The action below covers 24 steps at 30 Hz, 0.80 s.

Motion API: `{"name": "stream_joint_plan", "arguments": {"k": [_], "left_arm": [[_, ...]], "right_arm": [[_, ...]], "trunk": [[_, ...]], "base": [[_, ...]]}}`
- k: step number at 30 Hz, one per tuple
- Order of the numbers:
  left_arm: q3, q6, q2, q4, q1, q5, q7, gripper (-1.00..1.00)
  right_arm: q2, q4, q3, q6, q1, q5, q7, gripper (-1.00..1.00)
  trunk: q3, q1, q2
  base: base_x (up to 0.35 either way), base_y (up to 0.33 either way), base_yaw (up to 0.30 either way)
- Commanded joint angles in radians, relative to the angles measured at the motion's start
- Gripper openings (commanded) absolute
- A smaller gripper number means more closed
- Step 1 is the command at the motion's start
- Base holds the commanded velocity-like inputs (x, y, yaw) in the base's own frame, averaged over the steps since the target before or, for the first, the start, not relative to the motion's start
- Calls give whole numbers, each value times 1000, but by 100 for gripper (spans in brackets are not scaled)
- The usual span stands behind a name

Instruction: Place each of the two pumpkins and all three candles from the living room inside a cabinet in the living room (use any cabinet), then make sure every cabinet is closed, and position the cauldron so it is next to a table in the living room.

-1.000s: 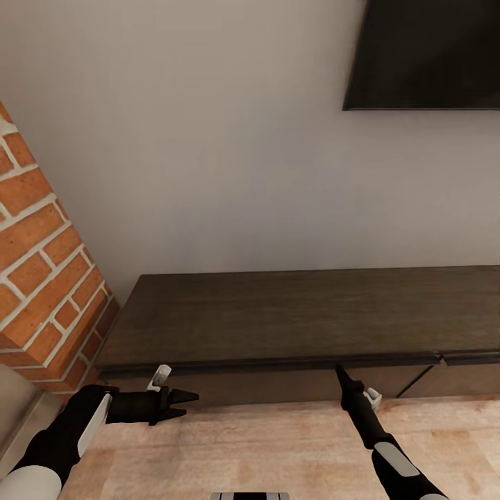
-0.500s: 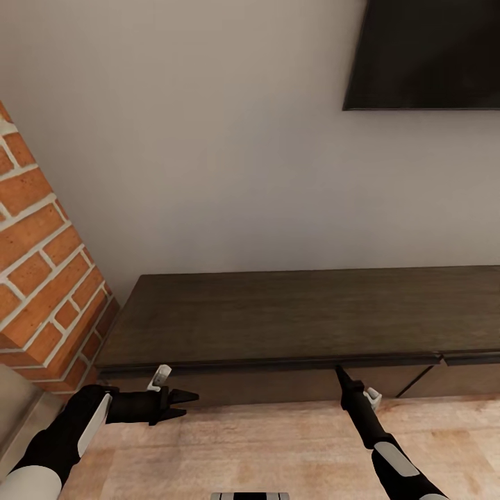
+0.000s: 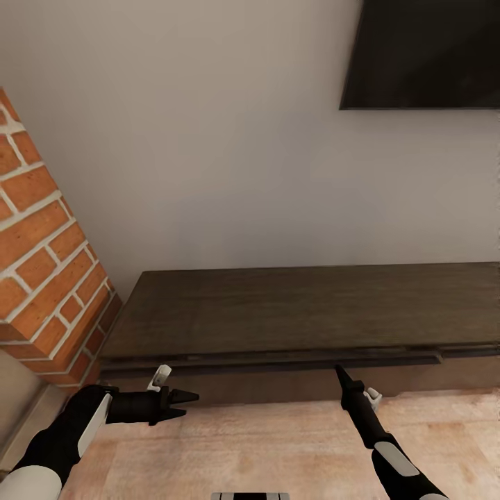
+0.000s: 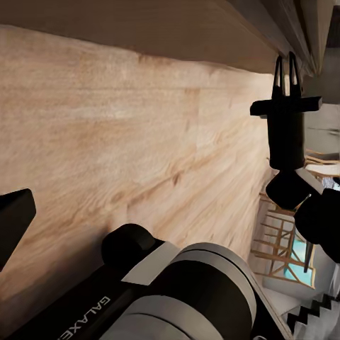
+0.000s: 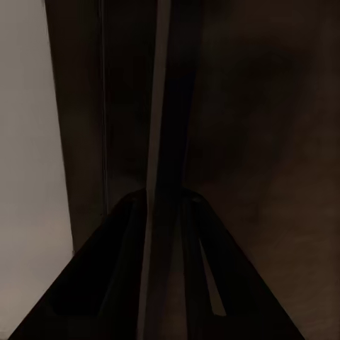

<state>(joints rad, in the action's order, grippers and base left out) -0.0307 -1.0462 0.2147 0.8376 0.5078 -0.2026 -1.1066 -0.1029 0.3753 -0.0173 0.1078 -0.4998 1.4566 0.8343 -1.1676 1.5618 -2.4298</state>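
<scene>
R gripper (image 3: 340, 371) pressed together, tips at the cabinet (image 3: 292, 316) front just under its top edge. L gripper (image 3: 186, 405) spread, pointing sideways toward R arm, over wood floor (image 3: 278, 444), cabinet just ahead of it.

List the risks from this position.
1. The right gripper, jaws shut, points at the cabinet and its handle-less drawer front; it may slip off the thin edge.
2. The left gripper, jaws open, hangs close to the cabinet front and could knock it.
3. The brick wall stands close on the left gripper's side, limiting that arm's swing.
</scene>
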Motion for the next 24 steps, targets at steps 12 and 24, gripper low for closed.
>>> {"name": "stream_joint_plan", "arguments": {"k": [12, 24], "left_arm": [[0, 0, 0, 0, 0, 0, 0, 100], [0, 0, 0, 0, 0, 0, 0, 100]], "right_arm": [[0, 2, -1, 4, 0, 4, 11, -100], [0, 2, -1, 4, 0, 4, 11, -100]], "trunk": [[0, 0, 0], [0, 0, 0]], "base": [[-275, 0, 0], [-207, 0, 0]]}}
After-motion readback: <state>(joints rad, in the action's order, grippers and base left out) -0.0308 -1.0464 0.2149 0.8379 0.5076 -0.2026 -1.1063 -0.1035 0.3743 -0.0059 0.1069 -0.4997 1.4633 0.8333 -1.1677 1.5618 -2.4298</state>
